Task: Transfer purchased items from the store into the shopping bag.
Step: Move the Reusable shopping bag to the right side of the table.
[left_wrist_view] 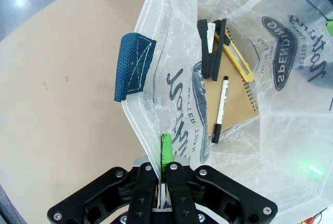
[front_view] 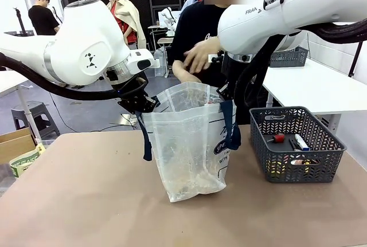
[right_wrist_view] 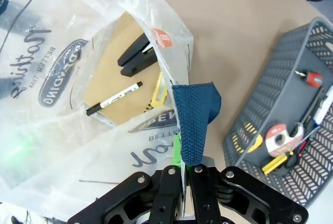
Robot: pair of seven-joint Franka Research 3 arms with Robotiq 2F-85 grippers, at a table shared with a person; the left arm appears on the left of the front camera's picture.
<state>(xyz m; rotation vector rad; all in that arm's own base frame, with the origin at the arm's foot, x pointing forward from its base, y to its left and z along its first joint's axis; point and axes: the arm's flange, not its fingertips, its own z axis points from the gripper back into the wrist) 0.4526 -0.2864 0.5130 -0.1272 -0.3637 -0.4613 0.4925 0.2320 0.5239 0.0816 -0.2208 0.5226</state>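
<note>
**A:** Two pincers, and you have both clamped on the shopping bag [front_view: 183,144]. Your left pincer [left_wrist_view: 160,154] has its green pads together on the clear rim, at five o'clock of a navy strap [left_wrist_view: 134,67].

**B:** Your right pincer [right_wrist_view: 182,154] is pinched tight on the opposite rim, right where the other navy strap [right_wrist_view: 195,122] folds over it. Between the two, your bag stands upright and open-mouthed in the middle of the worktop [front_view: 86,201].

**A:** Look down inside from your left wrist. A brown spiral pad [left_wrist_view: 237,99] lies flat on the bottom, at two o'clock of the pincer. A black marker [left_wrist_view: 219,109] lies across it, a black stapler [left_wrist_view: 212,47] sits at its twelve o'clock end, and a yellow toothed strip [left_wrist_view: 239,63] runs along its edge.

**B:** Your basket [front_view: 295,144] stands on the worktop at three o'clock of the bag, near it but apart. From your right wrist you can see a red-handled tool [right_wrist_view: 311,78], a red-and-white roll [right_wrist_view: 279,138] and a yellow-handled piece [right_wrist_view: 276,163] lying in it.

**A:** In your front view, a person's hand [front_view: 200,54] hovers at twelve o'clock above the bag's mouth, apart from it.
</note>
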